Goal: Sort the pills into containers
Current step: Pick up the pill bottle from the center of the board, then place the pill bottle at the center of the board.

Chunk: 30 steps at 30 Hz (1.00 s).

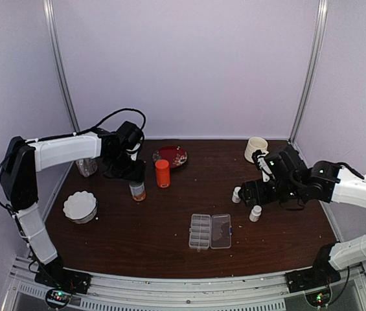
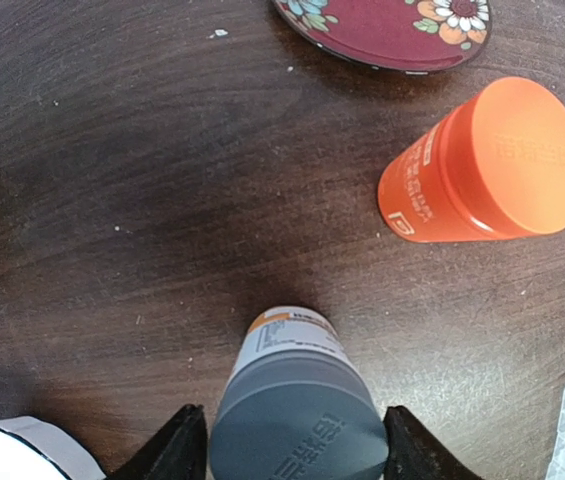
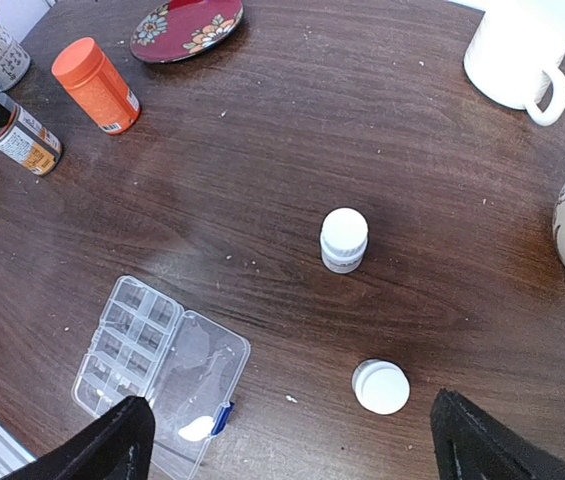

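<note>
Two hands, two close views: the left wrist camera shows the left hand (image 2: 297, 445) flanking a grey-capped, orange-labelled bottle (image 2: 297, 400) toward the table's (image 1: 137, 240) left edge, grip uncertain. The right wrist view shows the clear plastic organiser box (image 3: 157, 360) by the near edge, lid flat open, compartments (image 3: 127, 335) in two rows. The right hand (image 3: 297, 440) gapes wide, empty.

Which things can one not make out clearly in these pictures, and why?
Left wrist view: the lower edge cuts off the left end effector beside the grey-capped bottle; contact unclear.
Top view: pills too small to see in the organiser box.
Right wrist view: a finger of the right end effector hides one corner of the box.
</note>
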Motion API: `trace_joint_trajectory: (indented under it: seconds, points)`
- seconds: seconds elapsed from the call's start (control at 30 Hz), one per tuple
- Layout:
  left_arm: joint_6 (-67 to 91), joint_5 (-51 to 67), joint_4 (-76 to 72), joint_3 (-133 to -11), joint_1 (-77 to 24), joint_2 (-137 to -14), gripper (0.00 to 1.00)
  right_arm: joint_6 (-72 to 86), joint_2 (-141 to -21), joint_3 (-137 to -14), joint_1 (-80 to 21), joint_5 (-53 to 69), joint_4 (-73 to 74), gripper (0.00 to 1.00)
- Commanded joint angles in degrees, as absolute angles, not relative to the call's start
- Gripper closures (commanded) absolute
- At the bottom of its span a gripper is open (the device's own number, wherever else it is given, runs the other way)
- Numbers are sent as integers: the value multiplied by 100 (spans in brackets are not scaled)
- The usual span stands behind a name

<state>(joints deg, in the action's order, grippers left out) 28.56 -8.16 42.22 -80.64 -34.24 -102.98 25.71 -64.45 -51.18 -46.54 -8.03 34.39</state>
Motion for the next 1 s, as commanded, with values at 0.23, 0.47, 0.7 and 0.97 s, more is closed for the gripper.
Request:
trace_joint_trajectory:
  seconds: [0.23,0.47,0.7,0.97]
  points:
    - [2712,-844,4436,-8338,-3382,-10139,58,2563,-6388,-5178,-4623,-800,3289,0]
    - [2594,-122,4469,-8116,-3391,-9498,62,2443,-6170,-4929,-4626,-171,2755,0]
    - [2621,171,4413,-7708,-3712,-9140,62,2430,-6191,-4781,-4623,420,2400,1]
    - [3136,-636,4078,-7620,-4980,-9315,63,2468,-6150,-4695,-4631,502,2369,1]
